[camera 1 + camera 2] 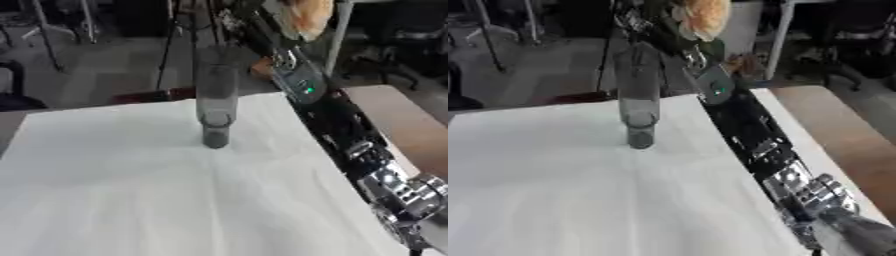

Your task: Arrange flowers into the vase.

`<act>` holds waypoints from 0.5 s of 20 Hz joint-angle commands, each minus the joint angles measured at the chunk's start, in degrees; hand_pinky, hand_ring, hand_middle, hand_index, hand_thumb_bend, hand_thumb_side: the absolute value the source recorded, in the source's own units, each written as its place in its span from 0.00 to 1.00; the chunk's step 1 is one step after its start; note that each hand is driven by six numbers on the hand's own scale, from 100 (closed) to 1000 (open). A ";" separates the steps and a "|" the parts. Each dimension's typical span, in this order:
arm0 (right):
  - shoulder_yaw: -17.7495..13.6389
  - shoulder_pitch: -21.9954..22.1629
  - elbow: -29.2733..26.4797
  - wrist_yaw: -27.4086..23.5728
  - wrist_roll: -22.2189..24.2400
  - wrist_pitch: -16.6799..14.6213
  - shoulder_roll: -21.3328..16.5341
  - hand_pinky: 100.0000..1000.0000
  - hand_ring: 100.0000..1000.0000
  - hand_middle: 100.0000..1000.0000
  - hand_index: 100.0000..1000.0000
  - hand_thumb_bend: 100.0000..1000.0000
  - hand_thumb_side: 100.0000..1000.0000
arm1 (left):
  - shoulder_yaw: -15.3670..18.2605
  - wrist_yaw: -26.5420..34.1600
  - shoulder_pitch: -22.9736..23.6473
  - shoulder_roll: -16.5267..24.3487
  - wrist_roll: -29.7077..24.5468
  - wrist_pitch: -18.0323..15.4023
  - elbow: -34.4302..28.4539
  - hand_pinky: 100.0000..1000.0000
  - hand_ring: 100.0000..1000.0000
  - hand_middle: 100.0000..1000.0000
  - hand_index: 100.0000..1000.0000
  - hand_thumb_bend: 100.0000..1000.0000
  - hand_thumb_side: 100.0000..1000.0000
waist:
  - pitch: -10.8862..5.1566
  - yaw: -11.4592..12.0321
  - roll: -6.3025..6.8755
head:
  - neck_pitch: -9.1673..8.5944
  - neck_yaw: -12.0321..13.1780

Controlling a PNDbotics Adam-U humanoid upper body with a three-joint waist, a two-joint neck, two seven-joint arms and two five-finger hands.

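- The right hand point(656, 20) sits at the top of the frame, just left of centre in the right eye view. It shows only as a dark blurred mass above the vase's mouth, so I cannot tell how its fingers stand.
- A pale orange flower point(703, 14) shows just right of that hand, at the very top edge. It appears to be carried there, though the hold itself is hidden. No stem can be made out.
- Being raised that high suits the job: the vase is tall, so a stem would have to come down into the mouth from above.
- The right arm point(750, 132) runs from the lower right corner up along the right edge of the cloth to the top centre. That line keeps it beside the vase, not across it.
- The vase point(216, 97) stands upright in the upper middle of the frame, clear and narrow, with a darker base resting on the cloth. Nothing can be made out inside it.
- The white cloth point(131, 190) covers the table and fills the lower left of the frame, with nothing else lying on it.
- A bare brown tabletop point(407, 125) shows at the right edge.
- The left hand is in neither view.
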 commanded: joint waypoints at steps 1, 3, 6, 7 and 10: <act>-0.86 -1.57 -0.20 1.94 1.34 1.41 -1.38 0.00 0.19 0.00 0.39 0.00 0.85 | 0.22 0.26 -0.39 0.91 -0.06 -0.15 -0.63 0.53 0.67 0.57 0.62 0.93 0.57 | -0.09 -0.06 0.24 | -0.67 -0.19; -0.70 -1.61 -0.08 3.40 2.55 2.60 -1.37 0.08 0.33 0.07 0.47 0.00 0.87 | 0.23 0.27 -0.36 0.93 -0.07 -0.16 -0.60 0.53 0.67 0.57 0.62 0.93 0.57 | -0.10 -0.08 0.23 | -0.62 -0.28; -0.71 -1.75 -0.26 4.84 4.74 3.69 -1.40 0.18 0.40 0.14 0.51 0.00 0.85 | 0.25 0.29 -0.33 0.95 -0.07 -0.17 -0.59 0.53 0.67 0.57 0.62 0.93 0.57 | -0.09 -0.10 0.23 | -0.61 -0.32; -0.83 -1.78 -0.37 5.01 5.14 3.86 -1.39 0.18 0.40 0.14 0.51 0.00 0.85 | 0.26 0.29 -0.33 0.96 -0.07 -0.18 -0.59 0.53 0.67 0.57 0.62 0.93 0.57 | -0.09 -0.11 0.23 | -0.61 -0.32; -0.99 -1.79 -0.56 5.13 5.63 4.10 -1.37 0.18 0.40 0.14 0.51 0.00 0.85 | 0.26 0.30 -0.32 0.96 -0.07 -0.18 -0.59 0.53 0.67 0.57 0.62 0.93 0.57 | -0.09 -0.11 0.24 | -0.61 -0.32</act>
